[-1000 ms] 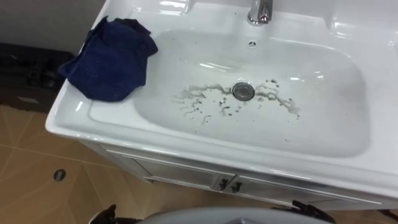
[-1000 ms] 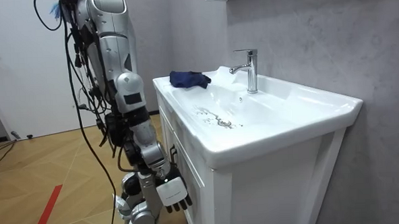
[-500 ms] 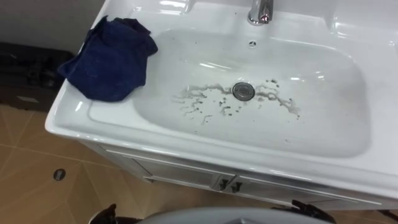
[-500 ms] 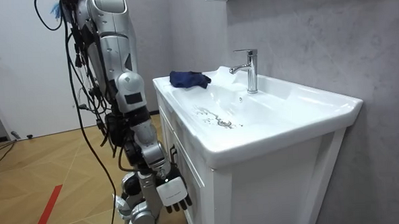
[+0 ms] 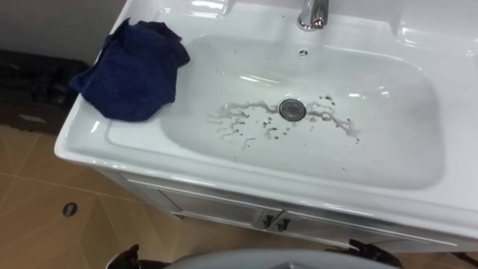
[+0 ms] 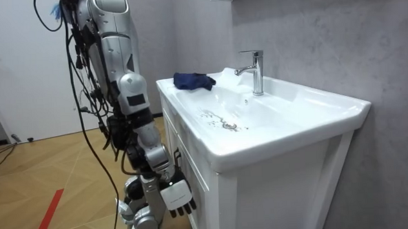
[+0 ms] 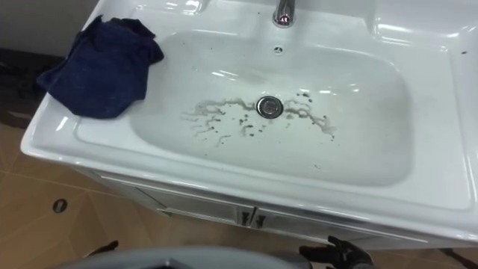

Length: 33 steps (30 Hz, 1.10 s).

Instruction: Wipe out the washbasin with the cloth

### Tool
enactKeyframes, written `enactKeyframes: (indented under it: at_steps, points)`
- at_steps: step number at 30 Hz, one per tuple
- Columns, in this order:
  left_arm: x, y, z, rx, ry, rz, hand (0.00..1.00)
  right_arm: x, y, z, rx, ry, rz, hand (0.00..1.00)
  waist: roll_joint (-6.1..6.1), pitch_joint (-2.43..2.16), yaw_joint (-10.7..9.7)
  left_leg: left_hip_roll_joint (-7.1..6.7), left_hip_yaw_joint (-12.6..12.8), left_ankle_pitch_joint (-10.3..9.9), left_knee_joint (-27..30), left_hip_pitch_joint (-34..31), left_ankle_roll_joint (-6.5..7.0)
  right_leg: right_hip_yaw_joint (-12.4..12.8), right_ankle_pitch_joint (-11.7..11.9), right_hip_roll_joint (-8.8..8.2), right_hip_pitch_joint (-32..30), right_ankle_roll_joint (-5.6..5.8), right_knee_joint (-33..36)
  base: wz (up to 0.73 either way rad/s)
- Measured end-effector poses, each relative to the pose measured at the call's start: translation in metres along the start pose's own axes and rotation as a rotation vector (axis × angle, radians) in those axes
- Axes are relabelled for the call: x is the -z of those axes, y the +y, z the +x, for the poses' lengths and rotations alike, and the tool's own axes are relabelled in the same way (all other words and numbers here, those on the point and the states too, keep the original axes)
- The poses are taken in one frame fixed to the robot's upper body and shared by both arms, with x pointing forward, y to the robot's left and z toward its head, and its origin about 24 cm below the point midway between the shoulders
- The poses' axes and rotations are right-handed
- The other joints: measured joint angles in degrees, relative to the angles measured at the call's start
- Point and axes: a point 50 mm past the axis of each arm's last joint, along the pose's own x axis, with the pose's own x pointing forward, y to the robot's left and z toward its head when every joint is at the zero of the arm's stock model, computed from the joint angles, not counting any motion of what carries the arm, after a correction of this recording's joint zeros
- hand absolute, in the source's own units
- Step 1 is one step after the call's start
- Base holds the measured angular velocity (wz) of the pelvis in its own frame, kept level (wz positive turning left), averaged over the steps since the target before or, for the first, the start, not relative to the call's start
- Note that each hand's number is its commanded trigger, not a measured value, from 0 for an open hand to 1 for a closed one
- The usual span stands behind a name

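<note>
A white basin [image 5: 134, 153] lies before me, with grey dirty streaks [image 5: 239, 123] around its drain [image 5: 292, 109]. A crumpled dark blue cloth [image 5: 134, 71] rests on the basin's left rim, partly hanging over the outer edge. In the room view I stand facing the basin's front. My right hand [image 6: 174, 196] hangs low beside the cabinet, fingers relaxed and holding nothing, far from the cloth [image 6: 192, 80]. A dark tip of my left hand [image 5: 123, 258] shows at the bottom edge of the eye view.
A chrome faucet [image 5: 312, 15] stands at the basin's back middle. The white cabinet [image 5: 224, 209] under the basin has two small door handles [image 5: 272, 221]. Wooden floor [image 5: 45, 217] lies to the left. A grey wall [image 6: 311, 34] rises behind the basin.
</note>
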Motion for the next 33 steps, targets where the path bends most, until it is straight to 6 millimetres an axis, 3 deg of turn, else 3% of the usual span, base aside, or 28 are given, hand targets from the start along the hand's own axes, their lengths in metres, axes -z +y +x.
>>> enactKeyframes:
  at_steps: [4, 8, 11, 16, 22, 24, 26, 33]
  points:
    - [0.003, 0.004, -0.001, -0.016, 0.004, -0.051, 0.0, -0.001, 0.0, 0.0, 0.0, 0.0, 0.01, 0.0, 0.09, -0.1, 0.1, -0.04, -0.8, 0.0, 0.7, -0.2, 0.0, -0.9, 0.0, -0.06, 0.2, 0.0, 0.1, 0.11]
    - [0.007, 0.009, -0.002, -0.069, 0.008, -0.15, 0.0, 0.002, -0.003, -0.001, 0.009, 0.017, 0.012, 0.0, 0.35, -0.13, 1.7, -0.02, -1.2, 0.0, 0.7, 0.6, -0.01, -1.4, 0.0, -0.04, 1.3, 0.0, 0.0, 0.06]
    - [0.009, 0.023, -0.004, -0.146, 0.002, -0.286, 0.0, 0.001, -0.004, -0.001, 0.015, 0.022, -0.009, 0.0, 0.62, -0.24, 2.3, -0.12, -2.3, 0.0, 0.7, 0.4, -0.02, -2.3, 0.0, -0.08, 1.5, 0.0, 0.1, 0.15]
    - [-0.009, 0.052, -0.008, -0.264, -0.091, -0.439, 0.0, 0.006, -0.019, -0.006, 0.046, 0.049, -0.036, 0.0, 1.7, -0.05, 5.1, -0.29, -3.0, 0.0, 1.1, 0.2, -0.05, -2.8, 0.0, -0.14, 2.0, -0.01, 0.0, 0.08]
    - [-0.069, 0.107, -0.034, -0.483, -0.386, -0.546, 0.0, 0.01, -0.042, -0.014, 0.132, 0.06, -0.073, 0.0, 4.66, -0.04, 7.4, -0.82, -4.2, 0.2, 1.1, -0.2, 0.02, -3.4, -0.1, -0.49, 1.4, 0.08, 0.2, 0.07]
    - [-0.106, 0.123, -0.057, -0.552, -0.589, -0.569, 0.0, 0.017, -0.045, -0.017, 0.142, 0.057, -0.061, 0.0, 5.33, -0.19, 7.8, -1.0, -4.5, 0.5, 1.0, -0.6, 0.07, -3.7, -0.1, -0.64, 1.4, 0.09, 0.2, 0.09]
    - [-0.128, 0.133, -0.076, -0.61, -0.721, -0.547, 0.0, 0.018, -0.047, -0.018, 0.154, 0.048, -0.06, 0.0, 5.43, -0.37, 7.8, -1.03, -4.4, 0.6, 1.0, -0.4, 0.1, -3.8, -0.1, -0.69, 1.4, 0.1, 0.2, 0.02]
    - [-0.204, 0.132, -0.159, -0.842, -1.164, -0.307, 0.0, 0.026, -0.046, -0.019, 0.17, 0.071, -0.077, 0.0, 5.81, -0.35, 7.3, -1.06, -4.2, 0.6, 0.8, 0.5, 0.13, -2.3, -0.1, -0.62, 1.8, 0.11, 0.1, -0.02]
